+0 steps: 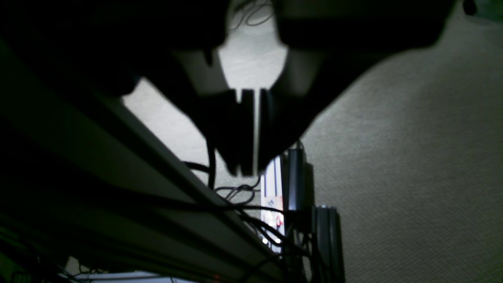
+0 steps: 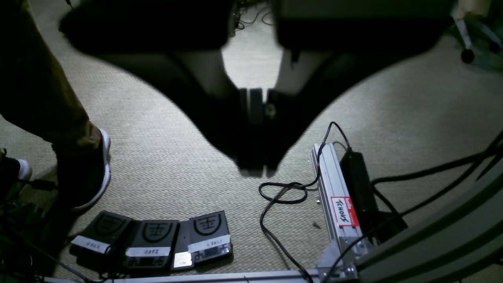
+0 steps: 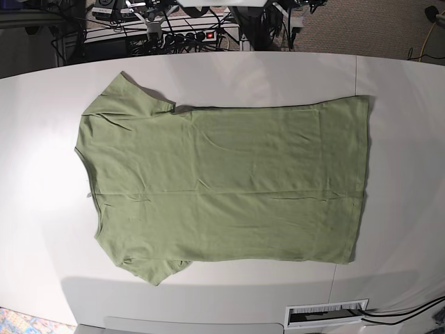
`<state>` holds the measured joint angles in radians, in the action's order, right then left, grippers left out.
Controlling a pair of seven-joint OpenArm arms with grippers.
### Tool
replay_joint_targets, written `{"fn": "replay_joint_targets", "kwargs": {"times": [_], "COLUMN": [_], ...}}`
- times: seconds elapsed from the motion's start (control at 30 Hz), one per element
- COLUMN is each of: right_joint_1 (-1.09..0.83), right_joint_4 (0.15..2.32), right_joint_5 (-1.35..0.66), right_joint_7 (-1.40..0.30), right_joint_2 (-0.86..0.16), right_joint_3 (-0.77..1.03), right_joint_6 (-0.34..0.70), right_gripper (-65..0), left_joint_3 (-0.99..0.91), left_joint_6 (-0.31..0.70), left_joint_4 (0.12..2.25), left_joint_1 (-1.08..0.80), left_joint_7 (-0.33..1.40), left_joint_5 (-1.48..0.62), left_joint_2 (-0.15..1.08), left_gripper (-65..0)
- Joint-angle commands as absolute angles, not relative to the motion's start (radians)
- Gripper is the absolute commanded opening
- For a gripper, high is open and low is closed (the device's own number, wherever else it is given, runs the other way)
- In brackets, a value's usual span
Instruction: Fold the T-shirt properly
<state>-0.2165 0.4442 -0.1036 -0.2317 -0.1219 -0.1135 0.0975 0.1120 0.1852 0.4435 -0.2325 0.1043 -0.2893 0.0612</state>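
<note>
Green T-shirt [image 3: 229, 184]: laid flat on white table [image 3: 396, 104], collar at left.
Left gripper [image 1: 251, 173]: fingers pressed together, nothing held.
Right gripper [image 2: 255, 173]: fingers pressed together, nothing held.

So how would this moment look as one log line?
T-shirt: flat, unfolded | table: arms absent | left gripper: shut, empty | right gripper: shut, empty

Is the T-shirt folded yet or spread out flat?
Spread flat. The T-shirt lies unfolded on the table, both sleeves out, hem straight, no layer doubled over.
</note>
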Motion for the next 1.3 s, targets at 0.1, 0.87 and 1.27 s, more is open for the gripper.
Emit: {"fn": "replay_joint_targets", "kwargs": {"times": [0.1,0.87,1.27], "right_joint_1": [-0.222,-0.23,-0.26], "right_joint_4": [0.45,0.45,0.451], "right_joint_5": [-0.104,-0.104,-0.085], "right_joint_7": [-0.231,-0.22,-0.231], "right_joint_2": [-0.131,-0.142,-0.191], "right_joint_3": [-0.112,-0.112,-0.118], "right_joint_6": [0.096,0.097,0.119], "right_gripper": [-65.0,-65.0,-65.0], "left_joint_3": [0.115,0.115,0.115], "left_joint_6": [0.2,0.199,0.2], "left_joint_4": [0.449,0.453,0.48], "left_joint_1": [-0.239,-0.258,-0.306], "left_joint_7": [0.087,0.059,0.051], "left_joint_5": [-0.289,-0.287,-0.29], "left_joint_2": [0.065,0.067,0.133], "left_gripper": [-65.0,-65.0,-65.0]}}
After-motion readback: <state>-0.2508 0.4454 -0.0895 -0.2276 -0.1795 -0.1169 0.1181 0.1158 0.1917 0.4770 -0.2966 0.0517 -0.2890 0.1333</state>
